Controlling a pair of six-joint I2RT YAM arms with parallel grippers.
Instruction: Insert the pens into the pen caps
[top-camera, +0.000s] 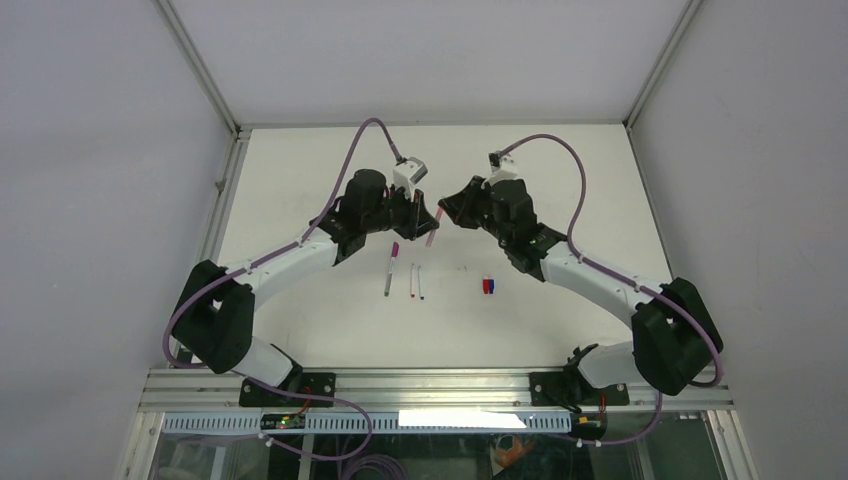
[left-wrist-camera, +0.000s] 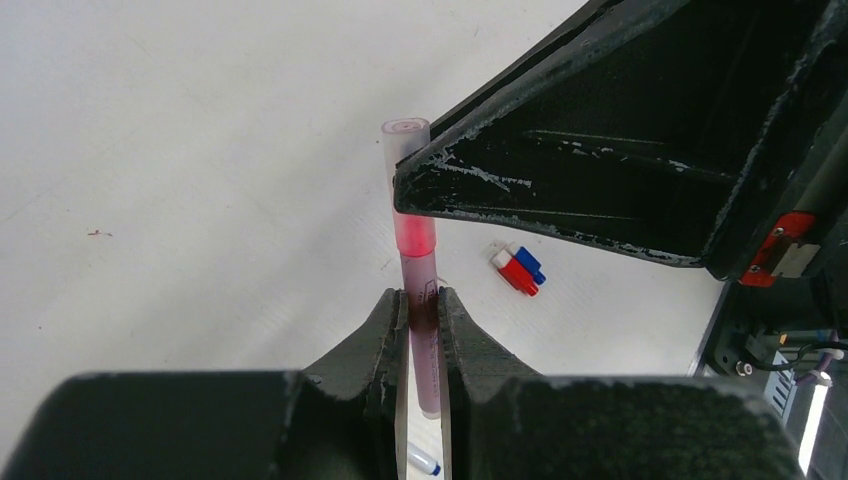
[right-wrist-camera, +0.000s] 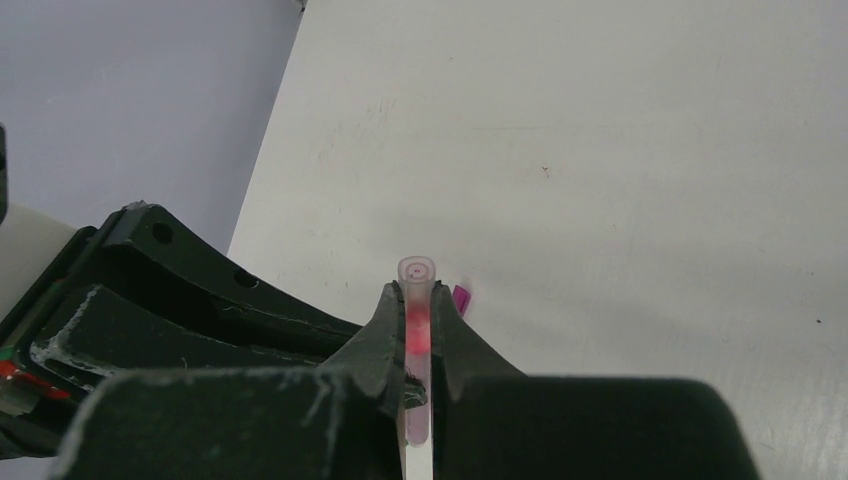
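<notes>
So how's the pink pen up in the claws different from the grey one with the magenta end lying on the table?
The pink pen is off the table, clamped by the left claw and the right claw; the grey pen lies flat on the table, untouched. The pink pen is translucent pink throughout; the grey pen is grey with one magenta end. Both are slim sticks.

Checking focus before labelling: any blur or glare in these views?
Top external: even light, sharp, one blown-out bright strip below the near rail. Left wrist: left fingers soft at the bottom, pink pen crisp. Right wrist: right fingers soft, clear cap sharp, no glare.
</notes>
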